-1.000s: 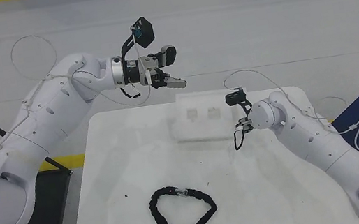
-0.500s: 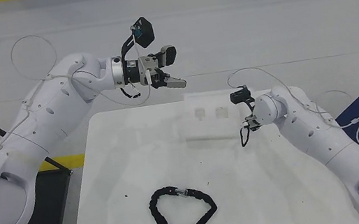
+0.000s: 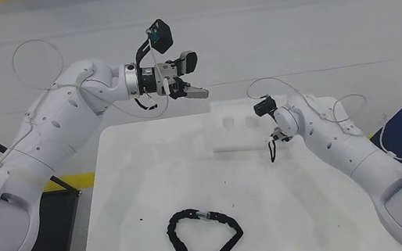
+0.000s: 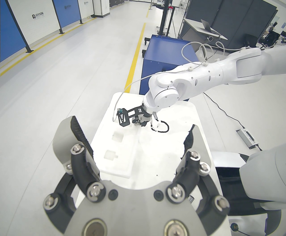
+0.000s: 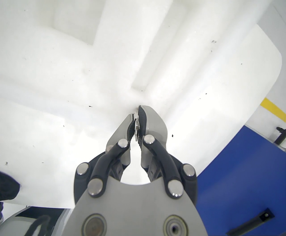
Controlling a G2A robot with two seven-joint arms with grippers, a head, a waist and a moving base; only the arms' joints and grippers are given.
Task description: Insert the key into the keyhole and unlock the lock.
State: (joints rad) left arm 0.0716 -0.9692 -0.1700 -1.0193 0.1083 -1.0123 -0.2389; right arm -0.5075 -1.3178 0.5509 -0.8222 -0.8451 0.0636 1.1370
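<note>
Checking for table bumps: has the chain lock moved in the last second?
No. The chain lock sits at the same spot on the table, just as far from its near edge, loop shape unchanged.

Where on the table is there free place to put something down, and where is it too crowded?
Free: the left strip of the table, from the foam tray down past the lock, and the band between tray and lock. Crowded: the far right, where the right gripper, shut on the key, sits at the tray.
</note>
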